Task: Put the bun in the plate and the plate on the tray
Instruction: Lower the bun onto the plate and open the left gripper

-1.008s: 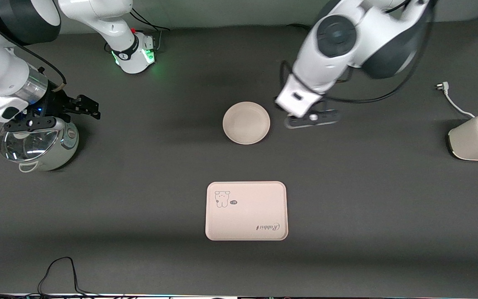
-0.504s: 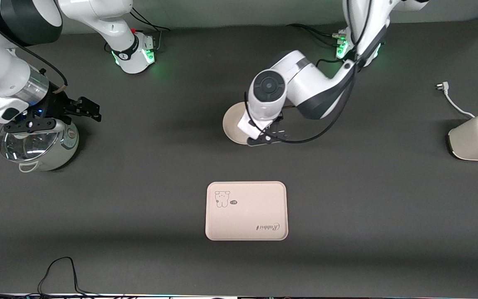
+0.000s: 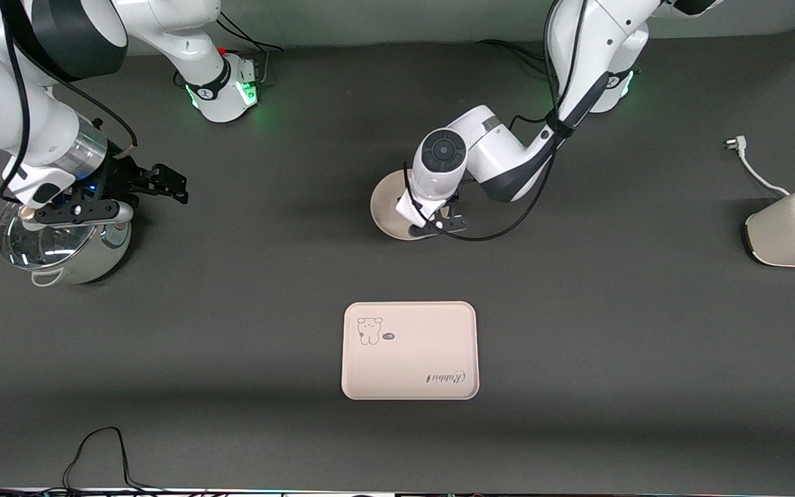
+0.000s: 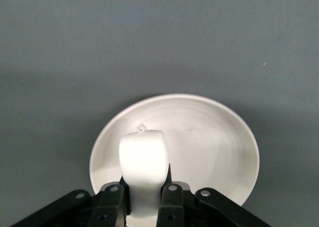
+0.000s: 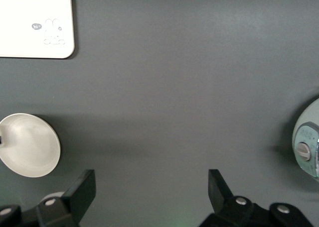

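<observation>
Table (image 3: 611,331) dark grey | left fingers (image 4: 172,189) clamp bun (image 4: 143,165) over plate (image 4: 219,137) | right fingers (image 5: 82,189) wide

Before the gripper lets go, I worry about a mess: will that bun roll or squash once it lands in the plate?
The bun, pinched in the left gripper over the plate, looks smooth, rounded and oblong, so it may rock or roll slightly. The raised rim should probably contain it. It looks soft but shows no obvious squashing.
</observation>
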Available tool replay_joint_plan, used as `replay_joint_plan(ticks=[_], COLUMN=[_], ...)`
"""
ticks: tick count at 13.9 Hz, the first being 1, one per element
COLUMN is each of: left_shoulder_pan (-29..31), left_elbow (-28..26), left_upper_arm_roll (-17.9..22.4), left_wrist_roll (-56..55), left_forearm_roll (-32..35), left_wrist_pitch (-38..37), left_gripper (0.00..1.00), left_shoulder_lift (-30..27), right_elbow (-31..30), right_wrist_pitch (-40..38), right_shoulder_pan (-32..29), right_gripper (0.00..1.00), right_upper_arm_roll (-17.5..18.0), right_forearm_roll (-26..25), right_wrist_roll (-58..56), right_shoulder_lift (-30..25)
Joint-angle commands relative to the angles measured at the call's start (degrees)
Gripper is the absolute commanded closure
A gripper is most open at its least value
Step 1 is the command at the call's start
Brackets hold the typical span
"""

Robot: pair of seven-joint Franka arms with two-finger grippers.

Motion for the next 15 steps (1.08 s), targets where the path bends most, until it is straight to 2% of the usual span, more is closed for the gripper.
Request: replay_joint_plan(ticks=[1,5,7,8,9,10,11,15], left_shoulder_pan=[-2.67,-4.78,-4.86,-4.86,-4.86,-4.86,-4.78,-4.25], left_elbow=[-0.62,-0.54,-0.36,-0.36,-0.36,-0.36,-0.36,0.25], left_upper_arm_roll=[0.75,0.83,0.83,0.83,0.83,0.83,0.83,0.83], left_wrist_roll=[-6.2,-10.44,-11.32,-11.32,-11.76,-12.55,-12.64,-12.82], left_forearm_roll=[4.69,6.91,8.4,8.84,8.84,8.84,8.84,8.84], left_wrist_pitch=[1.44,5.64,6.8,7.67,7.94,7.95,7.95,6.72], left_gripper=[0.75,0.74,0.69,0.55,0.28,0.2,0.0,0.0], left_shoulder_lift=[1.06,3.35,4.58,4.94,5.03,5.03,5.03,4.5], right_elbow=[-0.14,-0.14,-0.14,-0.14,-0.14,-0.14,-0.14,-0.14], right_wrist_pitch=[0.09,0.26,0.26,0.26,0.26,0.26,0.26,0.08], right_shoulder_pan=[0.1,0.1,0.1,0.01,0.1,0.1,0.18,1.33], right_gripper=[0.0,0.0,0.0,0.0,0.0,0.0,0.0,0.0], right_upper_arm_roll=[0.41,0.41,0.5,0.41,0.41,0.41,0.41,0.41], right_forearm_roll=[0.98,0.89,0.89,0.98,0.89,0.89,0.89,0.98], right_wrist_roll=[1.38,1.38,1.29,1.21,1.21,1.21,1.21,1.38], right_shoulder_lift=[-0.38,-0.38,-0.29,-0.29,-0.12,-0.12,-0.12,-0.64])
